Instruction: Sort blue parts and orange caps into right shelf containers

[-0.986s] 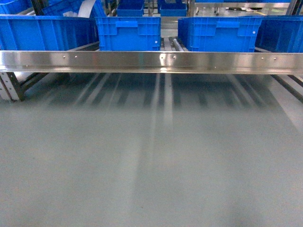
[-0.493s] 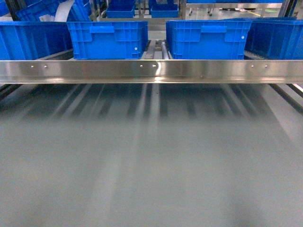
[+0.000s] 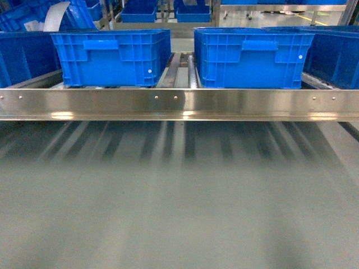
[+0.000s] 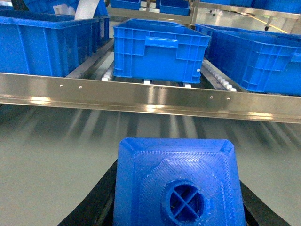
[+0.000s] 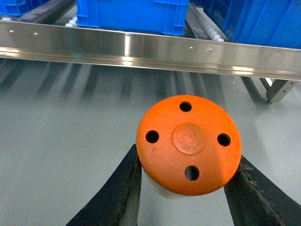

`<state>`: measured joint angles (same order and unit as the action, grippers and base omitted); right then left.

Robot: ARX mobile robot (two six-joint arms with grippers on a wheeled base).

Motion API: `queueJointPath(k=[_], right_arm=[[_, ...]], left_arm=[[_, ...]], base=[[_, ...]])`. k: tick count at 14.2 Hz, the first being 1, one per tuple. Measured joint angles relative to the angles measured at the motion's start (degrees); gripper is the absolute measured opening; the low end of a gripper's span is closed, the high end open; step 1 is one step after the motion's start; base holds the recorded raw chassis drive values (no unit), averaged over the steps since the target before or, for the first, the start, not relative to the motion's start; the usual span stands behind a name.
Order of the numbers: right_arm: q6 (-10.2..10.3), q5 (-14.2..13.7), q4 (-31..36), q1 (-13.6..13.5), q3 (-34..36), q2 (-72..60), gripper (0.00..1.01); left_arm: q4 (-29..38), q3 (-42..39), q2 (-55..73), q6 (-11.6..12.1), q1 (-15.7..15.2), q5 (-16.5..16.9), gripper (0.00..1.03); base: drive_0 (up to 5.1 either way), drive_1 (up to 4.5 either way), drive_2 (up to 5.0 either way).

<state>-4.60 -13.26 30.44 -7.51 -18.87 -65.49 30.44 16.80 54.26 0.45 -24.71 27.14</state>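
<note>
Cap [image 5: 188, 145] between end effector's fingers [image 5: 117, 193].

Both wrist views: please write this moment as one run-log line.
left: holds blue part | right: holds orange cap | crates on shelf ahead | nothing dropped yet

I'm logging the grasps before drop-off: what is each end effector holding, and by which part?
Left end effector: a blue part, by its sides. Right end effector: an orange cap, by its sides.

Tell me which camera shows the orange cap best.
The right wrist view: the orange cap is in plain view, flat top with dark holes facing the camera, clamped in the right claw. The head and left wrist views show no cap at all.
</note>
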Motion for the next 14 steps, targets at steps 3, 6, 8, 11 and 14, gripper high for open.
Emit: queueJointPath(k=[3,6,8,11,14], right_arm=[[0.0,0.0,0.0,0.0,0.0,0.0,0.41],[0.0,0.1,0.0,0.0,0.0,0.0,0.41],[0.0,0.0,0.0,0.0,0.0,0.0,0.41],[0.0,0.0,0.1,0.0,0.0,0.0,0.41],[0.0,0.0,0.0,0.0,0.0,0.0,0.41]], left_arm=[[-0.2,0.0,0.0,0.0,0.0,0.0,0.44],[-0.2,0.0,0.1,0.0,0.0,-0.1,0.44],[0.0,0.0,0.0,0.0,0.0,-0.1,0.44],[-0.1,0.0,0.0,0.0,0.0,-0.1,0.44],[-0.2,0.0,0.0,0.0,0.0,-0.1,0.44]], base=[[0.0,4.15,-4.1],[0.0,4.13,-4.1],[0.0,4.15,-4.1],[0.1,4.22,-4.0],[0.1,4.18,-4.0]])
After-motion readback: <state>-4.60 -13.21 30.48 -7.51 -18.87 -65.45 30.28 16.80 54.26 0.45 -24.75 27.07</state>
